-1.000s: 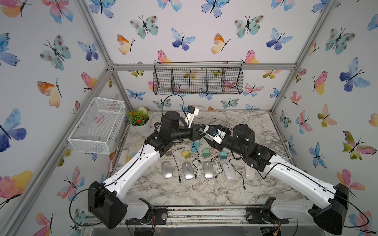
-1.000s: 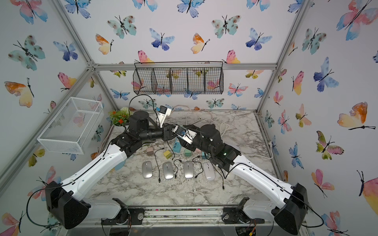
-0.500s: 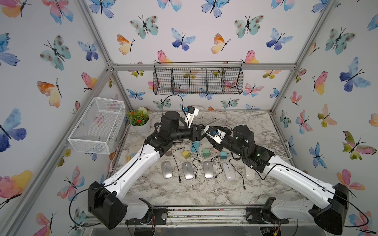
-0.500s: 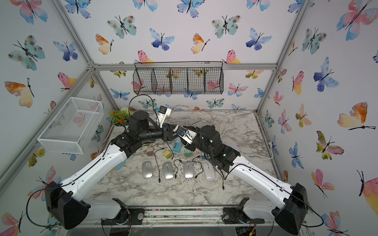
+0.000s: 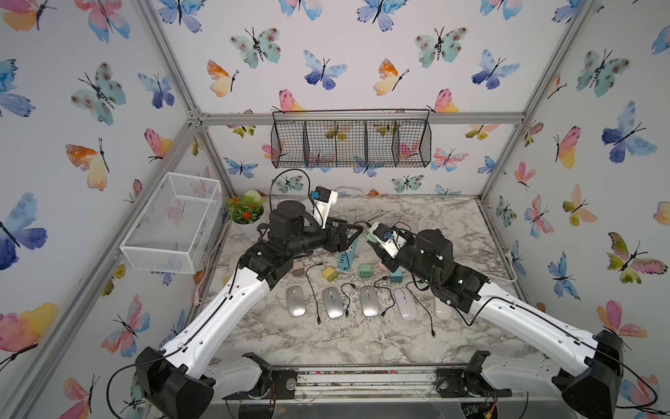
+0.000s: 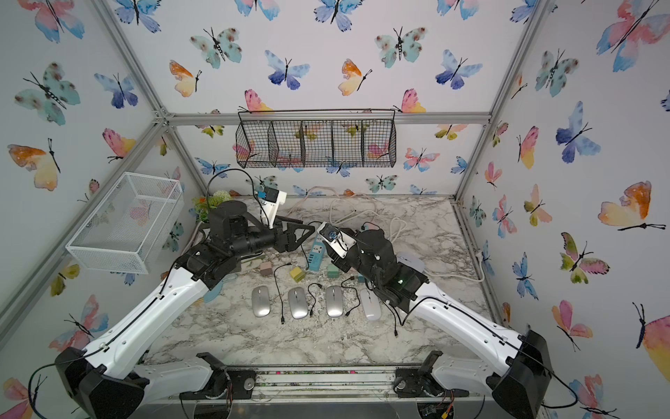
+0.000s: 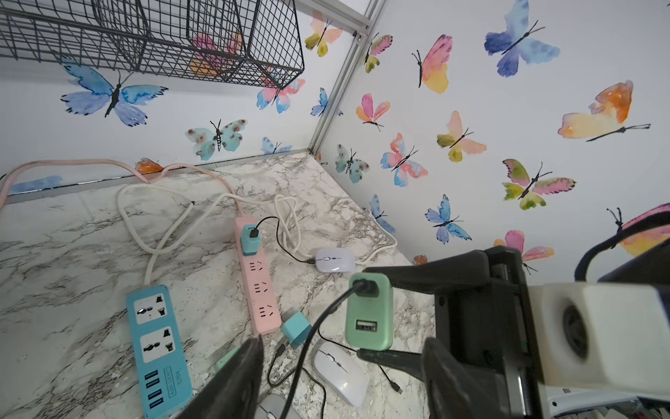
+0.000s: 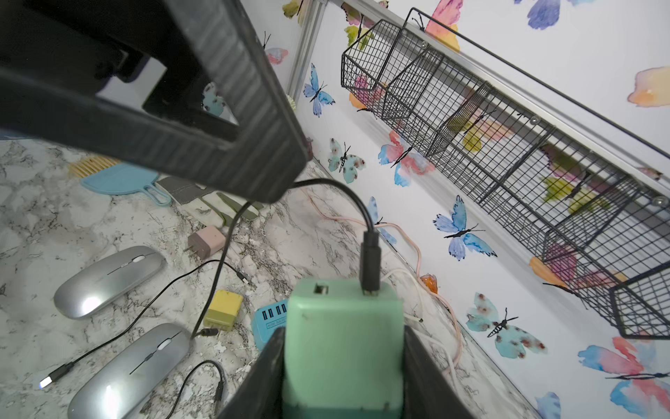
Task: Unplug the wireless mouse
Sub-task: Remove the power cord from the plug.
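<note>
My right gripper [image 8: 343, 330] is shut on a mint-green charger [image 8: 344, 344] and holds it above the marble table. A black cable plug [image 8: 370, 261] sits in the charger's end. The cable hangs down toward the silver mice [image 8: 130, 366]. My left gripper [image 7: 340, 362] is open right in front of the charger [image 7: 368, 312], with nothing between its fingers [image 7: 232, 381]. In a top view both grippers [image 5: 357, 232] meet over the table's middle. Several wireless mice [image 5: 369, 301], silver and white, lie in a row below them.
A blue power strip [image 7: 157, 348] and a pink one [image 7: 257, 286] lie behind. A teal charger [image 7: 249, 243] on the pink strip feeds a white mouse [image 7: 334, 260]. Loose chargers [image 8: 223, 310] and cables litter the table. A black wire basket [image 5: 350, 139] hangs on the back wall.
My left gripper's jaws have opened wide beside the green charger. The right gripper has tightened on the charger. Both arms stay nearly where they were.
</note>
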`<action>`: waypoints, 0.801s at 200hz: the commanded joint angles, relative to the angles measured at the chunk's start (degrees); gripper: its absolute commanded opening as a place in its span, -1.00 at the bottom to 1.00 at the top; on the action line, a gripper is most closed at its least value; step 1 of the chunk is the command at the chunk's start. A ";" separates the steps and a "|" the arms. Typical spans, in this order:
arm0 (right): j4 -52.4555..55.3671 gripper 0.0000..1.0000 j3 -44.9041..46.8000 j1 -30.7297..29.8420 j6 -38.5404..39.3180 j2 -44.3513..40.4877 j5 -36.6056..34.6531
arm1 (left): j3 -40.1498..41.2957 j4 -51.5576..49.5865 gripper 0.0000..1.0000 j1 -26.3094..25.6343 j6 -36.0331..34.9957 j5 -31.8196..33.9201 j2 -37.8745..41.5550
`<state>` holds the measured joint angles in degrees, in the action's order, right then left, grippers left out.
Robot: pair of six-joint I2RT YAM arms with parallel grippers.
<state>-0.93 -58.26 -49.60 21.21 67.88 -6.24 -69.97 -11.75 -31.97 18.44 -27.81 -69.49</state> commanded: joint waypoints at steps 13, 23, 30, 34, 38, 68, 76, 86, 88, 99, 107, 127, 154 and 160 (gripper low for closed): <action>-1.32 -0.98 0.50 -0.32 -0.35 -2.57 2.25 | -1.52 -3.72 0.41 0.12 -5.60 -1.00 -0.72; -1.22 -0.98 0.71 -0.32 0.11 -3.14 3.38 | -2.09 -4.45 0.41 0.16 -6.57 -0.80 -0.93; -1.04 -0.98 0.70 -0.32 0.43 -3.42 4.10 | -2.42 -4.64 0.42 0.23 -7.32 -1.57 -1.08; -0.96 -0.98 0.75 -0.32 0.48 -3.55 4.48 | -2.59 -4.68 0.41 0.23 -7.71 -2.28 -1.23; -0.85 -0.98 0.77 -0.32 0.63 -3.74 4.82 | -2.70 -4.84 0.39 0.24 -8.17 -3.03 -1.33; 0.22 -0.98 0.41 -0.32 0.76 -3.89 5.11 | -2.91 -5.23 -0.05 0.23 -10.15 -7.14 -1.29; 0.46 -0.98 0.35 -0.32 0.67 -3.87 4.92 | -2.72 -4.98 -0.24 0.24 -10.17 -7.17 -1.04; 0.71 -0.98 0.43 -0.32 0.63 -3.89 4.60 | -2.69 -4.94 -0.47 0.19 -10.26 -6.79 -0.83; 0.74 -0.98 0.47 -0.32 0.66 -3.89 4.51 | -2.71 -4.95 -0.52 0.23 -10.26 -6.70 -0.78; 0.99 -0.98 0.57 -0.32 0.54 -3.89 3.68 | -2.71 -5.03 -0.73 0.22 -10.26 -6.19 -0.57; 1.33 -0.98 0.68 -0.32 0.49 -3.88 3.07 | -2.66 -5.04 -0.81 0.24 -10.26 -5.74 -0.39; 2.93 -0.98 0.93 -0.32 0.41 -3.82 0.96 | -2.62 -5.32 -0.97 0.28 -10.57 -4.07 0.18; 6.79 -0.98 2.06 -0.32 0.99 -3.26 -5.05 | -2.95 -6.87 -1.00 2.57 -8.57 2.03 1.49; 7.80 -0.98 2.35 -0.32 1.23 -2.99 -6.30 | -2.72 -6.41 -1.00 5.05 -7.49 1.11 2.15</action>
<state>2.46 -57.56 -49.67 21.89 64.51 -5.54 -71.70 -17.41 -31.51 8.95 -30.83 -70.35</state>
